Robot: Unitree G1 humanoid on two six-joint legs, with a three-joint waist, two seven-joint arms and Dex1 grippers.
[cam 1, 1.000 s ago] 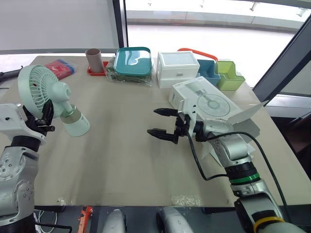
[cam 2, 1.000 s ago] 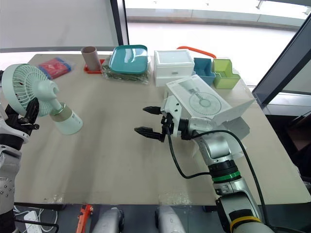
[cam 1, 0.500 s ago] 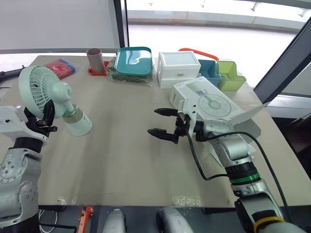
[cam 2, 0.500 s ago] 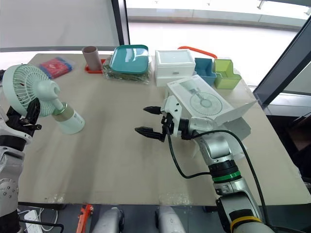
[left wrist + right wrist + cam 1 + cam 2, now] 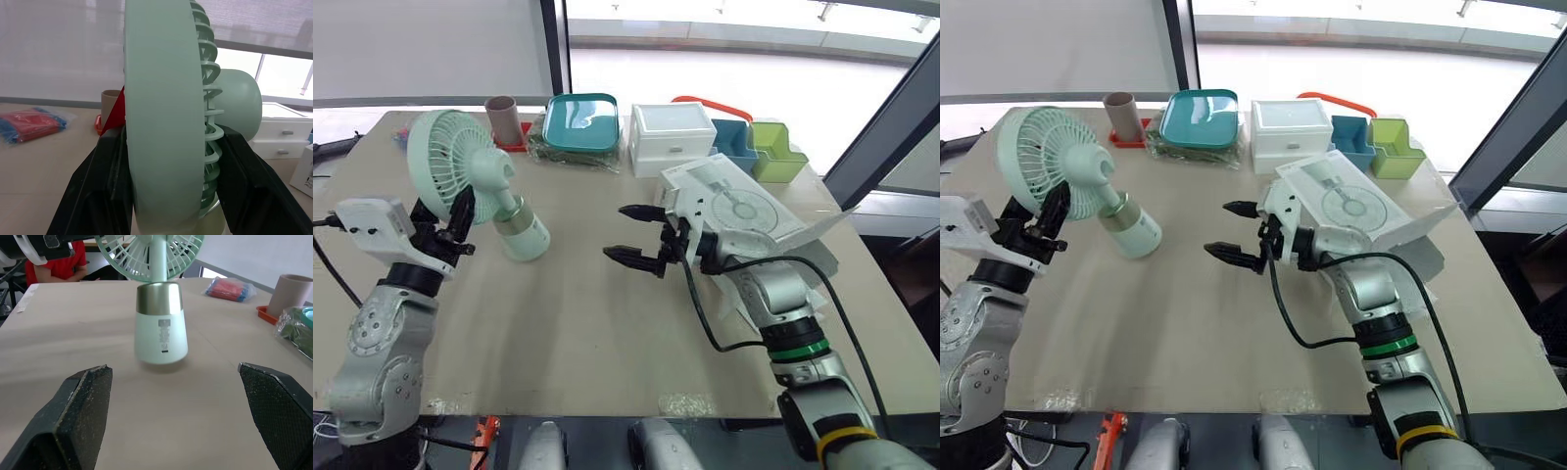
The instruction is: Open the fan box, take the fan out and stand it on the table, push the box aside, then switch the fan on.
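- A pale green fan (image 5: 462, 178) hangs over the left of the beige tabletop (image 5: 558, 333), tilted, with its round head up and to the left and its white base (image 5: 526, 241) low to the right.
- The base hangs clear of the tabletop.
- The left gripper (image 5: 171, 188) pinches the fan's round head, one black finger on each face.
- The right gripper (image 5: 619, 231) hovers over the middle of the tabletop, fingers spread wide, pointing at the fan's base and well apart from it.
- The white fan box (image 5: 739, 211) lies at the right, just behind the right gripper, with a flap open.
- Along the far edge stand a brown cup (image 5: 501, 113), a teal tray (image 5: 579, 119) and a white drawer box (image 5: 672, 137).
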